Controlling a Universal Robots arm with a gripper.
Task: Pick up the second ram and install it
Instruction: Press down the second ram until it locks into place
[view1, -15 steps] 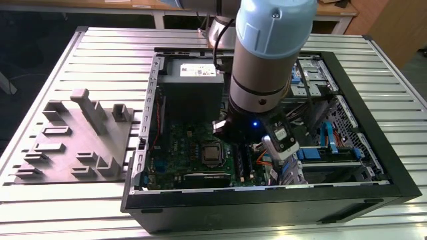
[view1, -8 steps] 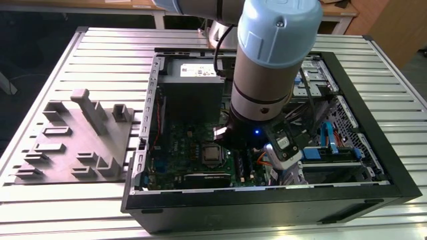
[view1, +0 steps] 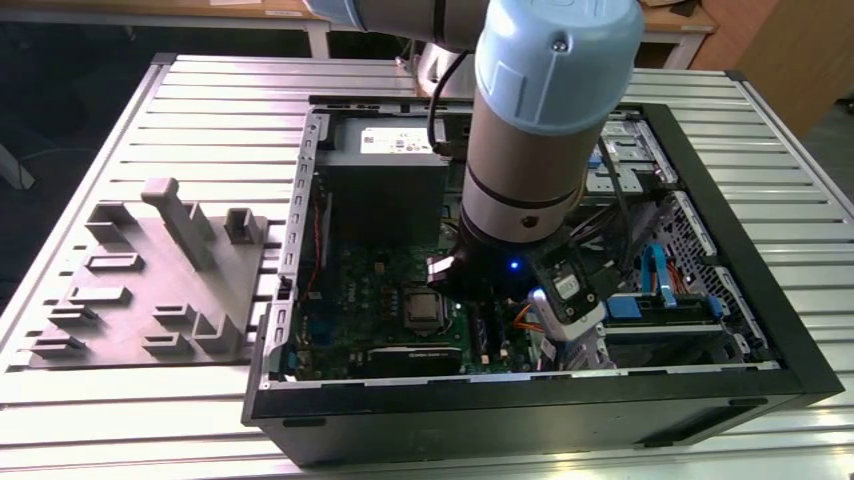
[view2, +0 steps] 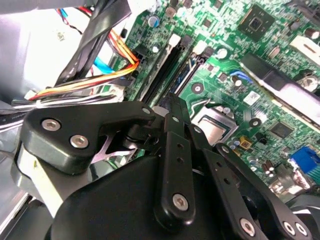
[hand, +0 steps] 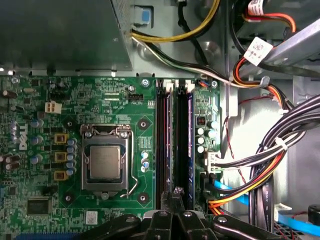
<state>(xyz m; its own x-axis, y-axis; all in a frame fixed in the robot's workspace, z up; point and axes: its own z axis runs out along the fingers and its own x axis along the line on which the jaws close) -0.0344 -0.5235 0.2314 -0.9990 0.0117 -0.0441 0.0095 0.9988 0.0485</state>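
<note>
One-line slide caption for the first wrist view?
End effector poised over the memory slots beside the processor on the green motherboard.

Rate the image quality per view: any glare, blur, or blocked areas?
Exterior view: even lighting, but the arm blocks much of the open computer case. Second wrist view: glare washes out the metal wall, and the gripper's dark linkage hides the lower half. First wrist view: sharp on the motherboard and memory slots.

The computer case (view1: 747, 300) lies open on the desk (view1: 200, 100), right of centre in the exterior view. A part holder (view1: 160, 280) sits at its left. In the first wrist view the memory slots (hand: 175, 145) run just right of the processor (hand: 105, 162).
</note>
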